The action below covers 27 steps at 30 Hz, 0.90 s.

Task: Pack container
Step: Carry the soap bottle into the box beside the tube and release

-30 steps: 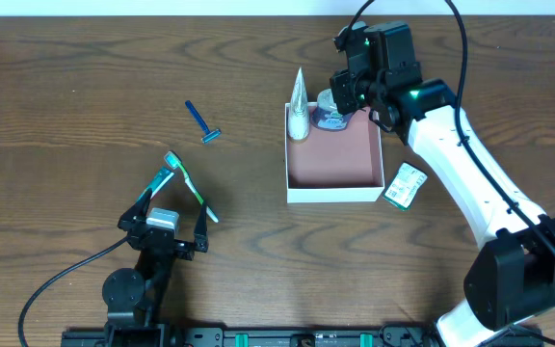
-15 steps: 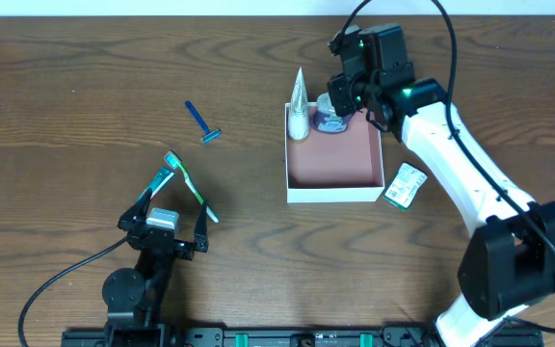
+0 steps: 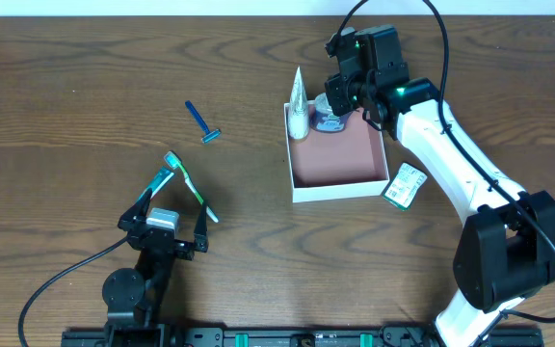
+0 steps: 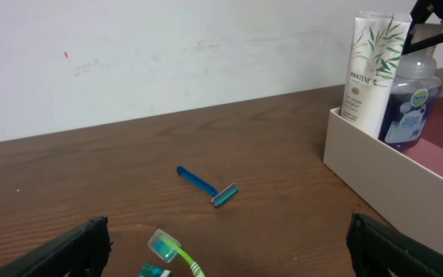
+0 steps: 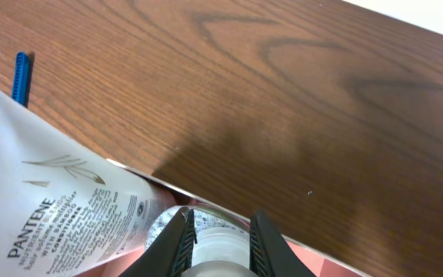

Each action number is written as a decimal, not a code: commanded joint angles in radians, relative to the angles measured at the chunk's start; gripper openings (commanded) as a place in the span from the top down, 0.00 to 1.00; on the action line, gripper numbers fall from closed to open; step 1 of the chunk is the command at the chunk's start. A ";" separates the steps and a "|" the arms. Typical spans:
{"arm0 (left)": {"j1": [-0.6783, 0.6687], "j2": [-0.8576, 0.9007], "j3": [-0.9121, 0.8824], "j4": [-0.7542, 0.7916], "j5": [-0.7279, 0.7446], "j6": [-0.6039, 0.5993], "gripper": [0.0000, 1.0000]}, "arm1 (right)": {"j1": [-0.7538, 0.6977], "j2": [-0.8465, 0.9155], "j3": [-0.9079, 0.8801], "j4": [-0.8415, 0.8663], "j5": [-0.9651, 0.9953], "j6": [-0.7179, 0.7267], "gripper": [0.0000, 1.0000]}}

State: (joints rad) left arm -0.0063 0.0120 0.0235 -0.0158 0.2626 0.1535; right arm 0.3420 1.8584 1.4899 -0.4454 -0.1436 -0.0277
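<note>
Box [image 3: 340, 192] has slid slightly right; right fingers [image 5: 220, 242], closed on the bottle [image 4: 408, 100] inside, probably nudged it. Left fingers [image 3: 176, 198] wide open, empty.

Container [image 3: 340, 192]: square, shallow cardboard box, thin white walls, dusty pink floor. Top open. Set flat on tabletop [image 3: 85, 96], right of centre, turned slightly askew. Tube [image 3: 300, 108] and blue bottle [image 3: 331, 120] held upright inside, along far wall, tube in far-left corner. Near part of floor seen as bare pink.

Overhead downward; all 3 show container [image 3: 340, 159].
</note>
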 commanded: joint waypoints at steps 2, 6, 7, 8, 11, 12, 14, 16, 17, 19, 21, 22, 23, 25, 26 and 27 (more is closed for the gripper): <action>0.006 0.000 -0.019 -0.032 0.010 -0.006 0.02 | 0.013 0.009 0.034 0.028 -0.020 -0.015 0.99; 0.006 0.000 -0.019 -0.032 0.010 -0.006 0.02 | 0.014 0.023 0.034 0.027 -0.034 -0.015 0.96; 0.006 0.000 -0.019 -0.032 0.010 -0.006 0.02 | 0.014 0.026 0.034 0.027 -0.044 -0.015 0.88; 0.006 0.000 -0.019 -0.032 0.010 -0.006 0.02 | 0.014 0.027 0.034 0.027 -0.048 -0.015 0.77; 0.006 0.000 -0.019 -0.032 0.010 -0.006 0.02 | 0.018 0.029 0.034 0.030 -0.048 -0.016 0.41; 0.006 0.000 -0.019 -0.032 0.010 -0.006 0.02 | 0.018 0.029 0.034 0.031 -0.048 -0.018 0.38; 0.006 0.000 -0.019 -0.032 0.010 -0.006 0.02 | 0.018 0.029 0.034 0.034 -0.048 -0.022 0.31; 0.006 0.000 -0.019 -0.032 0.010 -0.006 0.02 | 0.018 0.029 0.034 0.039 -0.048 -0.022 0.27; 0.006 0.000 -0.019 -0.032 0.010 -0.006 0.02 | 0.018 0.029 0.034 0.042 -0.049 -0.022 0.26; 0.006 0.000 -0.019 -0.032 0.010 -0.006 0.02 | 0.018 0.024 0.034 0.045 -0.049 -0.022 0.24; 0.006 0.000 -0.019 -0.032 0.010 -0.006 0.02 | 0.018 0.014 0.034 0.045 -0.049 -0.022 0.23; 0.006 0.000 -0.019 -0.032 0.010 -0.006 0.02 | 0.018 0.003 0.034 0.045 -0.049 -0.022 0.23; 0.006 0.000 -0.019 -0.032 0.010 -0.006 0.02 | 0.018 -0.010 0.034 0.045 -0.048 -0.022 0.23; 0.006 0.000 -0.019 -0.032 0.010 -0.006 0.02 | 0.017 -0.047 0.035 0.043 -0.048 -0.021 0.23; 0.006 0.000 -0.019 -0.032 0.010 -0.006 0.02 | 0.017 -0.069 0.035 0.039 -0.048 -0.018 0.23; 0.006 0.000 -0.019 -0.032 0.010 -0.006 0.02 | 0.017 -0.092 0.035 0.032 -0.047 -0.010 0.22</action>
State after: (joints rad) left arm -0.0063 0.0120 0.0235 -0.0158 0.2623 0.1535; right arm 0.3527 1.8618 1.4937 -0.4103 -0.1837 -0.0444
